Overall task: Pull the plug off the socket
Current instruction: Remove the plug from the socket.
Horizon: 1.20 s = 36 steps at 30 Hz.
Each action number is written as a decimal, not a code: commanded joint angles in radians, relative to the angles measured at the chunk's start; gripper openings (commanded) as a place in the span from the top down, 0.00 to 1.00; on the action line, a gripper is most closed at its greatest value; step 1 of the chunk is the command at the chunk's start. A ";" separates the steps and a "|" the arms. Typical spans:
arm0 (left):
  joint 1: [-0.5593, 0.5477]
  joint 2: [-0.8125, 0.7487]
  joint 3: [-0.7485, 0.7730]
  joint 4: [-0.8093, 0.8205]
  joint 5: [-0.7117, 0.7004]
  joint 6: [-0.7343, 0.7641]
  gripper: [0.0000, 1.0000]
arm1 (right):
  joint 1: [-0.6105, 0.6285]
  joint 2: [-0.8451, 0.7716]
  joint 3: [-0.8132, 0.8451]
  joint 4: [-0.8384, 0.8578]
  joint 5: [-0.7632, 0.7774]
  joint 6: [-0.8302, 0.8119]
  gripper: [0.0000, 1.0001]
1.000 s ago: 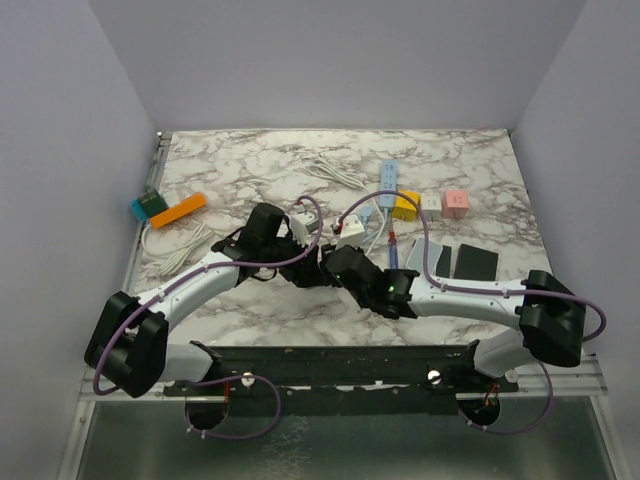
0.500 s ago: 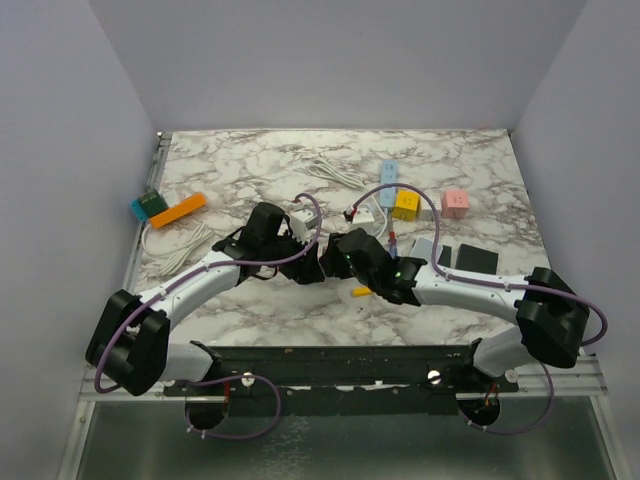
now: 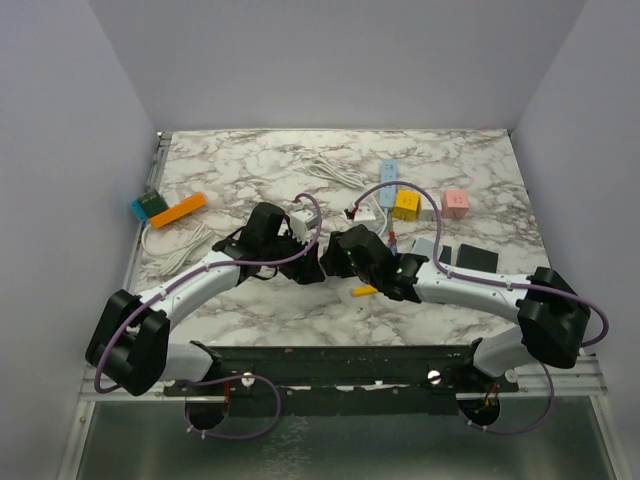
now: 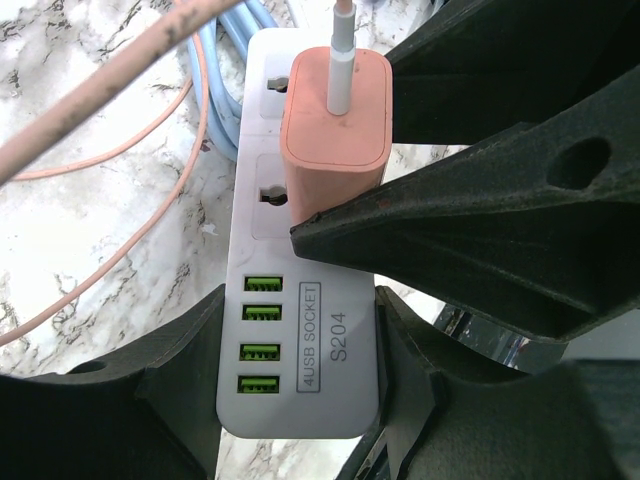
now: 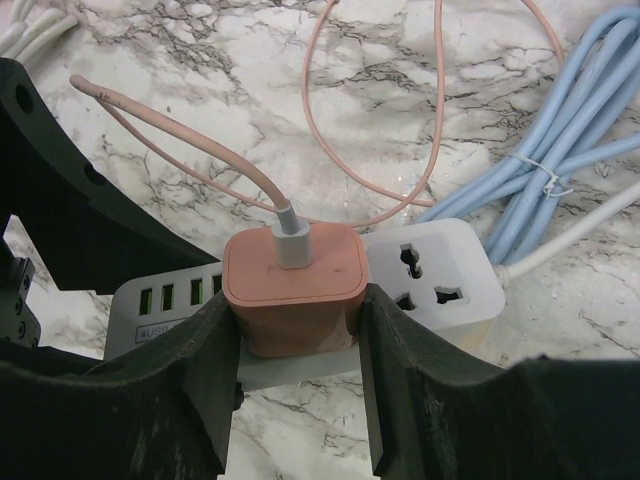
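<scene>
The socket (image 4: 305, 330) is a white power strip with green USB ports, and my left gripper (image 4: 300, 380) is shut on its USB end. A salmon-pink plug (image 5: 295, 290) with a pink cable sits in the strip's middle outlet. My right gripper (image 5: 297, 330) is shut on the plug, one finger against each side. The plug (image 4: 335, 110) also shows in the left wrist view, with a right finger (image 4: 480, 230) across it. In the top view the left gripper (image 3: 297, 238) and the right gripper (image 3: 338, 252) meet at the table's middle, hiding the plug.
A coiled blue cable (image 5: 560, 130) and a loose pink cable (image 5: 400, 120) lie just behind the strip. Further off are an orange strip (image 3: 178, 210), white cables (image 3: 335, 170), a blue strip (image 3: 388, 175), a yellow cube (image 3: 406, 205), a pink cube (image 3: 455, 203) and black pads (image 3: 475, 262).
The right arm shifted a little beside the left gripper over the first half second and has barely moved since. A small yellow piece came into view beneath it. The left arm held still.
</scene>
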 commanded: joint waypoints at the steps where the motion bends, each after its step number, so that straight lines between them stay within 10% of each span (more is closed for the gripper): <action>1: 0.020 -0.013 0.020 0.011 -0.089 -0.003 1.00 | -0.018 -0.023 0.022 -0.106 0.016 0.028 0.99; 23: 0.021 -0.018 0.019 0.011 -0.094 -0.001 1.00 | -0.063 0.005 0.058 -0.054 -0.094 -0.028 0.99; 36: 0.021 -0.003 0.024 0.012 -0.098 -0.003 1.00 | 0.091 0.070 0.126 -0.056 0.088 -0.189 0.99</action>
